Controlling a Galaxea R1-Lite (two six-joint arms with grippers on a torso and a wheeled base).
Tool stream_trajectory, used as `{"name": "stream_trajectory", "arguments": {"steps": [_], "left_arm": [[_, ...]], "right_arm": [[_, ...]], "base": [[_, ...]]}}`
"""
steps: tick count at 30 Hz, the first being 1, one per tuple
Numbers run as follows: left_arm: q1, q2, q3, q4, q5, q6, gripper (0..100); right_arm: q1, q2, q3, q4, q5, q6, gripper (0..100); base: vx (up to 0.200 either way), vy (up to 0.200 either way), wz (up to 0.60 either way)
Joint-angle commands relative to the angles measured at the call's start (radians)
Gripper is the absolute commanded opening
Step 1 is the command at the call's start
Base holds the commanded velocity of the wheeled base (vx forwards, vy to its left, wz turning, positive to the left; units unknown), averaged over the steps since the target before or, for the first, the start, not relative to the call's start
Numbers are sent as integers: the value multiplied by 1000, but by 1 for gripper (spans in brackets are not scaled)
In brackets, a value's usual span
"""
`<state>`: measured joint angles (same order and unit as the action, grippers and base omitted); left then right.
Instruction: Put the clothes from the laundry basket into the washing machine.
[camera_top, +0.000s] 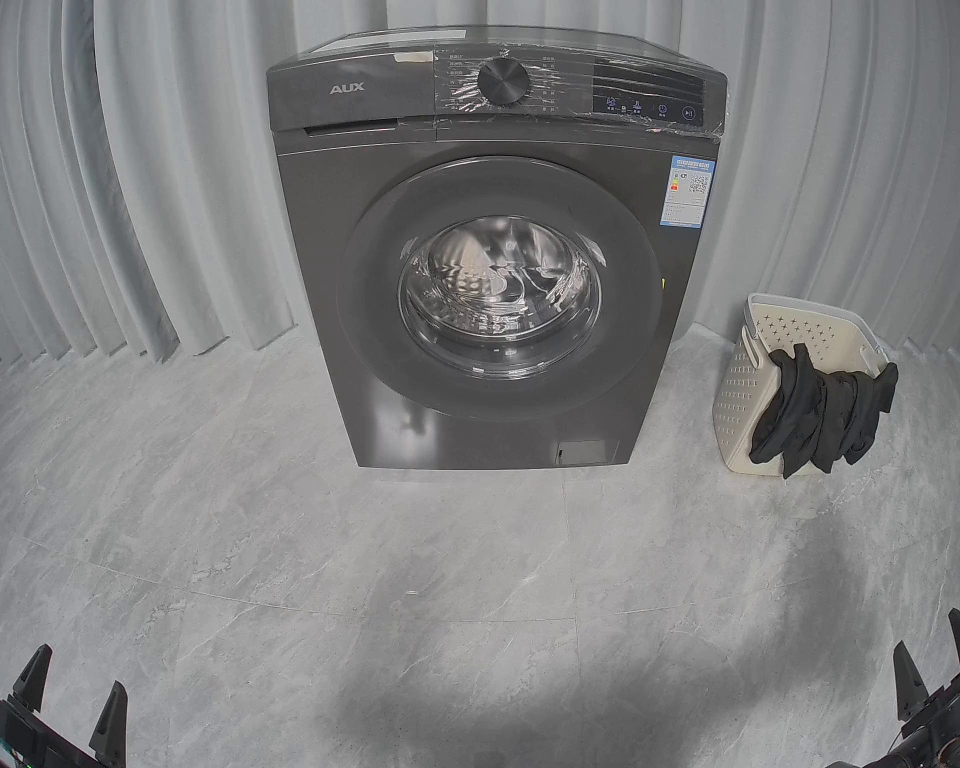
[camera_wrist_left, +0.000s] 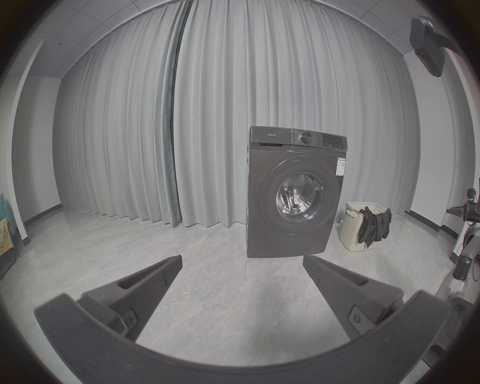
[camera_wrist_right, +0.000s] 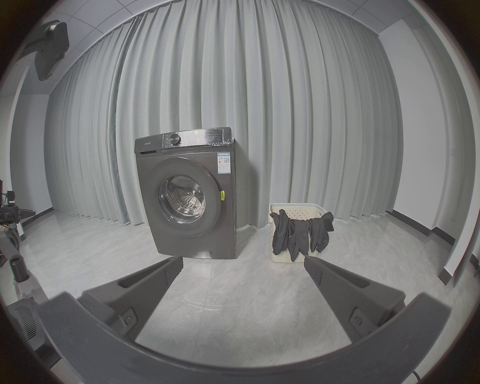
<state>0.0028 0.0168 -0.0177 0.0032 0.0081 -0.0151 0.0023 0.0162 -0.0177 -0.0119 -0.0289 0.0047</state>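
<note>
A broad stretch of open floor (camera_top: 400, 580) lies between the washing machine (camera_top: 330, 300) and the two end effectors, the left end effector (camera_top: 80, 672) and the right end effector (camera_top: 928, 632), both low, well apart from everything, with their fingers spread. The machine's round door (camera_top: 500, 290) is shut, and its glass covers the drum mouth, so that way in is blocked. The laundry basket (camera_top: 745, 400) stands on the floor near the machine's right side with a gap of floor between them. Its top is open from above. Dark clothes (camera_top: 820, 410) hang over its front rim and cover part of that wall. The curtain (camera_top: 150, 180) hangs close behind both machine and basket.
</note>
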Motion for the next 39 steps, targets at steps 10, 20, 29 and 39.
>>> {"name": "stream_trajectory", "arguments": {"steps": [10,20,29,39], "left_arm": [[0,-12,15,0,0,3,100],[0,-12,15,0,0,4,100],[0,-12,15,0,1,-5,100],[0,-12,15,0,0,3,100]], "right_arm": [[1,-16,18,0,0,0,100],[1,-16,18,0,0,0,100],[1,-16,18,0,0,0,100],[1,-16,18,0,0,0,100]], "base": [[0,0,0],[0,0,0],[111,0,0],[80,0,0]]}}
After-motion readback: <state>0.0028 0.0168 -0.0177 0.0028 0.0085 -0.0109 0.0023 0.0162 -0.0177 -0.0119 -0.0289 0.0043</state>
